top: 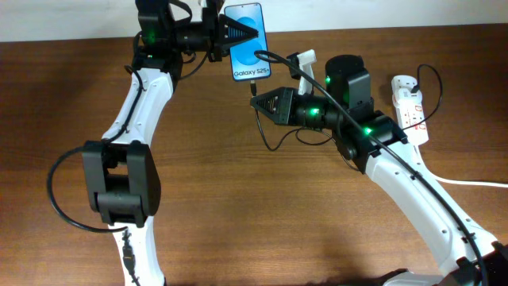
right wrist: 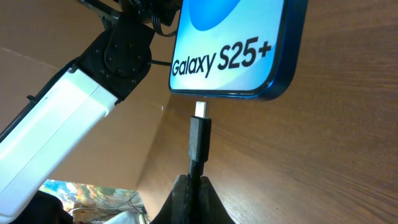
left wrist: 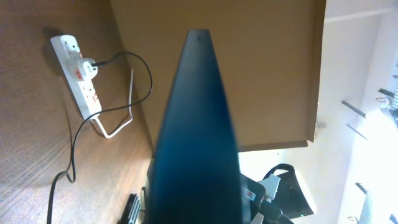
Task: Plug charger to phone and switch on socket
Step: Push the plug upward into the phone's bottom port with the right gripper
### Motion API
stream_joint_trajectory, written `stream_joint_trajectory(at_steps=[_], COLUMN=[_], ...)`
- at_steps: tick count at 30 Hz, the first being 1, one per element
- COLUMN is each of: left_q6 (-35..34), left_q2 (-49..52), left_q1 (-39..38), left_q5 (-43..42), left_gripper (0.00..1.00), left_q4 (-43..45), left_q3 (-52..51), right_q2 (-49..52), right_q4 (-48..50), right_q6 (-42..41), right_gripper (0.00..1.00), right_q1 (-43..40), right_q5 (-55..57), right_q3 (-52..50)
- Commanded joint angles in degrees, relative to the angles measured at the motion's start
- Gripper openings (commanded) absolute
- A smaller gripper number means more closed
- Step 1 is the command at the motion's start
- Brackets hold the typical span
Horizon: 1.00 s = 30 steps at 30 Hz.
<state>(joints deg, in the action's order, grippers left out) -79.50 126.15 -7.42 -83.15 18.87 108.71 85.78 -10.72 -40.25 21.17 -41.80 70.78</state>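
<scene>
The right claw (right wrist: pixel 188 194) was clenched on the charger (right wrist: pixel 200 134), pinching the cable just behind its matte black connector. The phone (right wrist: pixel 236 43) lay straight ahead of that claw. The connector's long axis ran nearly in line with the phone's, and its short bright metal tip pointed at the bottom edge. The tip stood just beneath that edge with most of its metal showing, so I judged it not yet seated. In the right wrist view it sat a little left of the edge's middle. The port itself could not be made out, so whether it was truly lined up I could not tell.

The left claw (top: pixel 236 33) gripped the phone by its side near the far edge of the table (top: pixel 238 206). The phone was a slim, rigid slab with rounded dark blue corners and a glossy, lit blue screen. From the left wrist it showed only as a broad, blurred dark blue wedge.

The socket (top: pixel 410 107) lay flat on the wood-grain table well to the right. It was a long white plastic strip with red switches, a white plug in it and a thick white cord. It sat beside the right arm's elbow, so that arm was the nearer one. The thin black cable trailed in loose loops and would probably flex freely.
</scene>
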Motion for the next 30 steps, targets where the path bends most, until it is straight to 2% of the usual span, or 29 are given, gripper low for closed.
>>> stream_joint_trajectory(at_steps=[1, 30], left_q6=[1.1, 1.2], left_q2=[0.0, 0.0], left_q1=[0.3, -1.6], left_q5=[-0.6, -2.8], left_gripper=[0.0, 0.0], left_q4=[0.3, 0.3], left_q3=[1.0, 1.0], right_q2=[-0.1, -0.1], right_q4=[0.0, 0.9], right_q6=[0.8, 0.8], right_gripper=[0.04, 0.04], right_q1=[0.2, -1.5], right_q5=[0.5, 2.0], right_q3=[-0.3, -0.3])
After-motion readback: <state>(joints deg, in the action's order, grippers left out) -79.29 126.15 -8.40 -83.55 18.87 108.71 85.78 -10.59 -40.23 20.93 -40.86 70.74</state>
